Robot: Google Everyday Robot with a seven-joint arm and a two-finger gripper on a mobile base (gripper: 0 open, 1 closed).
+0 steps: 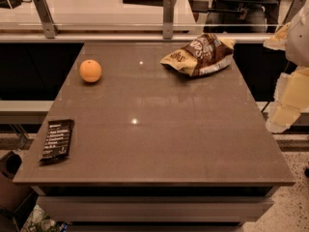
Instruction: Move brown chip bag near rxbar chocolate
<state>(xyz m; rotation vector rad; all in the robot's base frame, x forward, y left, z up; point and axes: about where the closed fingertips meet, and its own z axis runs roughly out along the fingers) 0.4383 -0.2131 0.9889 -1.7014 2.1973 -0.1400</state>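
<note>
The brown chip bag point(199, 54) lies crinkled at the far right of the brown table point(159, 129), near its back edge. The rxbar chocolate point(57, 140), a small dark wrapper with white text, lies flat at the near left corner of the table. The two are far apart, diagonally across the table. My gripper point(286, 103) shows as pale yellow and white parts at the right edge of the view, off the table's right side and lower right of the chip bag. It touches nothing.
A round orange fruit point(90, 70) sits at the far left of the table. A railing with metal posts point(168, 16) and a white counter run behind the table. Bins stand on the floor at the lower left point(12, 178).
</note>
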